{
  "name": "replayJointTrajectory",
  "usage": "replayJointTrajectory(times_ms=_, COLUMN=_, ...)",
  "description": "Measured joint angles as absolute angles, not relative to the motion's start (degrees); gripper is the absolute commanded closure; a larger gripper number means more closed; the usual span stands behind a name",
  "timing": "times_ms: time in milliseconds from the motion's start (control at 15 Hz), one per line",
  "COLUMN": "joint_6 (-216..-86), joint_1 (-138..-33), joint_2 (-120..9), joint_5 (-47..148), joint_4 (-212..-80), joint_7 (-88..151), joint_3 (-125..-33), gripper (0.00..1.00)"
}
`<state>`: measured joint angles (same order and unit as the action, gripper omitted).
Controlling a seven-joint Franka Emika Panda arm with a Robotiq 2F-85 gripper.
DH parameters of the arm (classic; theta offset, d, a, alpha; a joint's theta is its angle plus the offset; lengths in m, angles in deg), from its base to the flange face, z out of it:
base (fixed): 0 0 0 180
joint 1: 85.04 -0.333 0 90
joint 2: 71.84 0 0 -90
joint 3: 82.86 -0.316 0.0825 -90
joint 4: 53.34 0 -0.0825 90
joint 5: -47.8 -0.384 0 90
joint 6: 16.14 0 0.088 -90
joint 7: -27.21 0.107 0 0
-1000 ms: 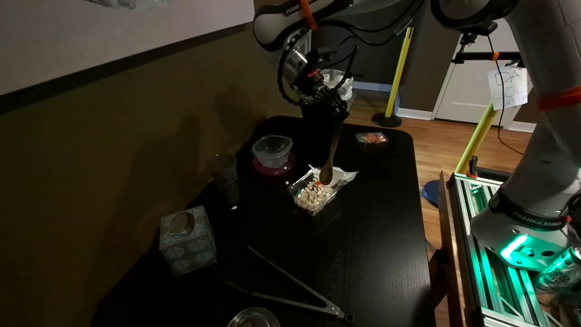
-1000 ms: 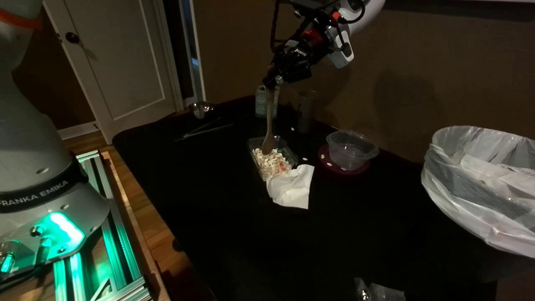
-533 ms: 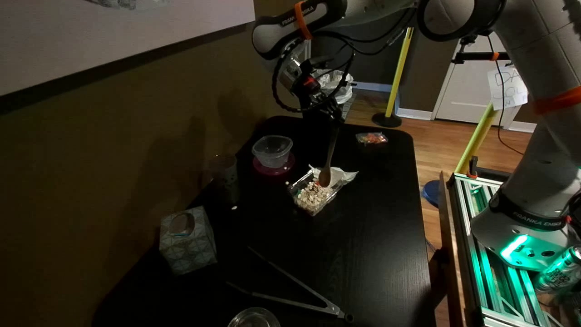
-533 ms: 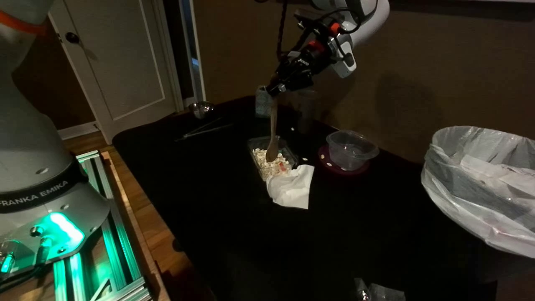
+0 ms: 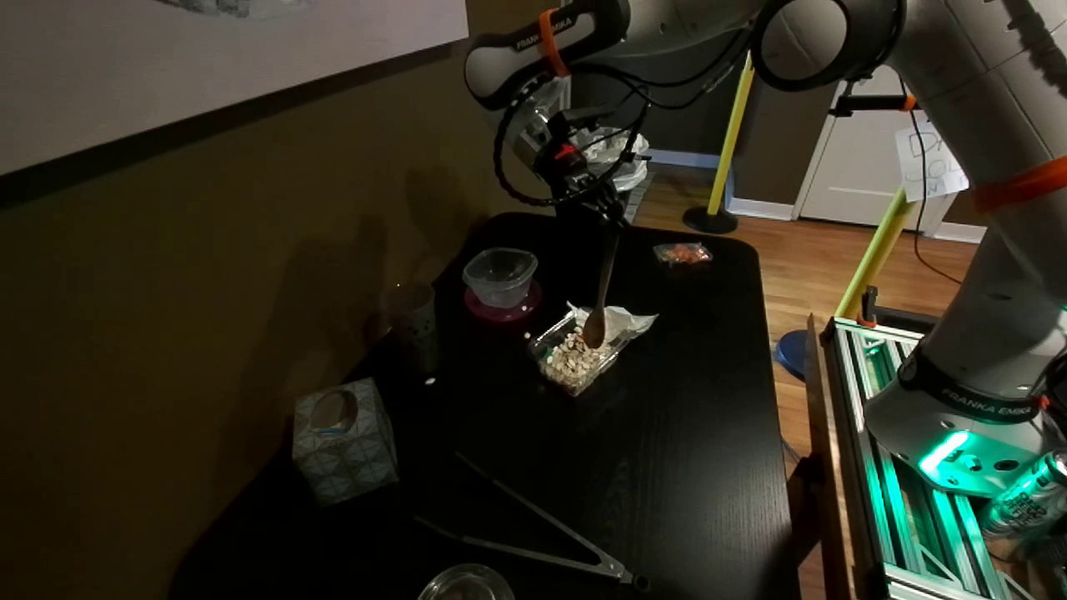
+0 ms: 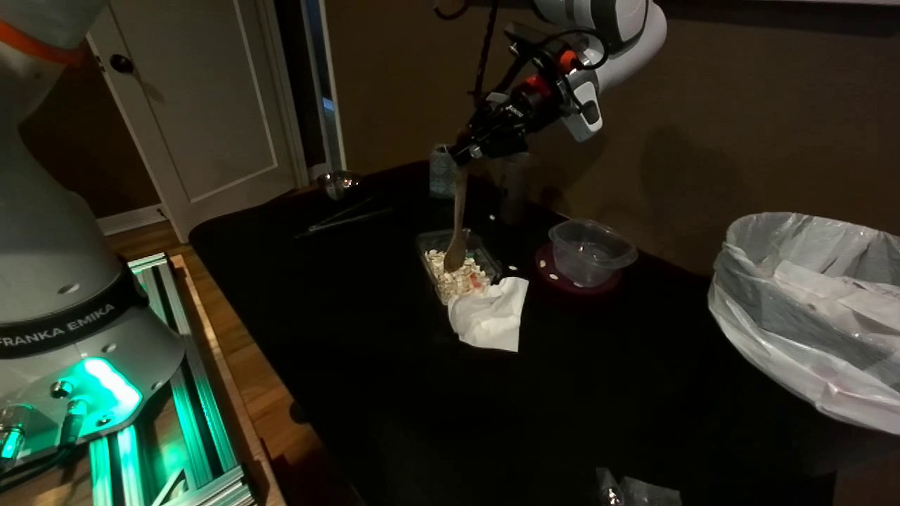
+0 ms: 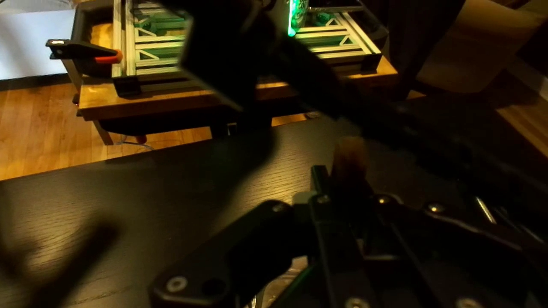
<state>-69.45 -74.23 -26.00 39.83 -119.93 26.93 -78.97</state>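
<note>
The gripper (image 6: 460,155) is pinching the spoon (image 6: 458,216), which is hanging below it, tip over the flakes (image 6: 455,284) in the tray (image 6: 483,249); whether it is touching them is unclear. A firm grip and slow motion should be limiting scatter.

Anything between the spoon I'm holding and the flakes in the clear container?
Nothing visible in both exterior views. The wooden spoon in the gripper points down at the flakes; whether it touches them is unclear. The white napkin lies at one end of the clear container, not between.
</note>
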Motion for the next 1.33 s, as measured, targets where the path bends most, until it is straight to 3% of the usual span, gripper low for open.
replayJointTrajectory(times_ms=1333, joint_6=-64.6, joint_1=-69.0, joint_2=-19.0, joint_5=31.2, joint_4=-113.8, joint_7=25.0, joint_3=-80.0, gripper=0.97)
